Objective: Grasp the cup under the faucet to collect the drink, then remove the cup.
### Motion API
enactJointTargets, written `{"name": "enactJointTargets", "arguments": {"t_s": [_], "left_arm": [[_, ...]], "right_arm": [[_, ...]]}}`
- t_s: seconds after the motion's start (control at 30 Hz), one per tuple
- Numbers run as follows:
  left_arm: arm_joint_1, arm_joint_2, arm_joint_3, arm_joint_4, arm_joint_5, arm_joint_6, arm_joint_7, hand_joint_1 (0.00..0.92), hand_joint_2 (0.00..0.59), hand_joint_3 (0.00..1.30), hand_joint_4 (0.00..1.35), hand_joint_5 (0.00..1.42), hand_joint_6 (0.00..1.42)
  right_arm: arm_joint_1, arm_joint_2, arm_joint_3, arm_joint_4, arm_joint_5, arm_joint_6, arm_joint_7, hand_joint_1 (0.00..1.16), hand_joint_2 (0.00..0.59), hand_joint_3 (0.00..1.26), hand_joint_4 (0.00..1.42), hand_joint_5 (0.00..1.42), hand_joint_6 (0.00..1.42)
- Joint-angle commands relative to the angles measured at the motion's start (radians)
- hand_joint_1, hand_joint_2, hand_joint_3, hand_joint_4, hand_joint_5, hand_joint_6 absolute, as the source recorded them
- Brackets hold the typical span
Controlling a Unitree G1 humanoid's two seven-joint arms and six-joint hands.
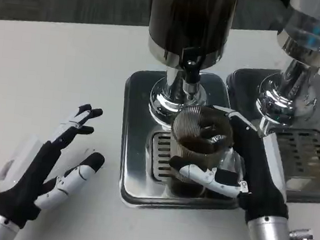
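A clear ribbed cup [199,141] with dark drink in its lower part is held above the drip grille [158,154] of a steel tray [133,128], in front of the black faucet [191,71] of a dark drink dispenser [190,20]. My right hand [240,174] grips the cup from its right side, thumb across the front and fingers around the back. My left hand [58,166] rests over the white table to the left of the tray, fingers spread and holding nothing.
A second chrome dispenser [303,60] with its own tray and grille [308,155] stands at the right, close behind my right forearm. White table [51,68] stretches to the left and back.
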Motion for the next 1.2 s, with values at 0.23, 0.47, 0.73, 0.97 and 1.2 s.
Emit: {"name": "enactJointTargets", "arguments": {"t_s": [0.23, 0.47, 0.73, 0.97, 1.2], "left_arm": [[0.027, 0.04, -0.008, -0.091, 0.075, 0.059, 0.018, 0.0, 0.207, 0.11, 0.0, 0.11, 0.08], [0.121, 0.087, -0.006, -0.284, 0.152, 0.188, 0.002, 0.0, 0.197, 0.02, 0.0, 0.0, 0.0], [0.252, 0.15, -0.014, -0.458, 0.25, 0.275, -0.008, 0.0, 0.194, 0.0, 0.0, 0.0, 0.0], [0.359, 0.154, -0.01, -0.583, 0.345, 0.411, 0.004, 0.0, 0.197, 0.0, 0.0, 0.0, 0.0], [0.433, 0.156, -0.011, -0.666, 0.372, 0.44, 0.024, 0.0, 0.201, 0.0, 0.0, 0.0, 0.0]], "right_arm": [[0.103, -0.002, -0.021, -0.198, 0.044, 0.019, 0.049, 1.08, 0.238, 0.5, 0.48, 0.57, 0.89], [0.182, -0.005, -0.011, -0.288, 0.072, 0.029, 0.106, 1.08, 0.248, 0.5, 0.48, 0.58, 0.89], [0.209, -0.028, -0.006, -0.365, 0.093, 0.063, 0.185, 1.08, 0.258, 0.5, 0.47, 0.58, 0.9], [0.224, -0.036, 0.008, -0.41, 0.116, 0.087, 0.249, 1.08, 0.26, 0.5, 0.47, 0.59, 0.91], [0.249, -0.06, 0.025, -0.462, 0.131, 0.096, 0.309, 1.09, 0.261, 0.49, 0.45, 0.6, 0.92]]}}
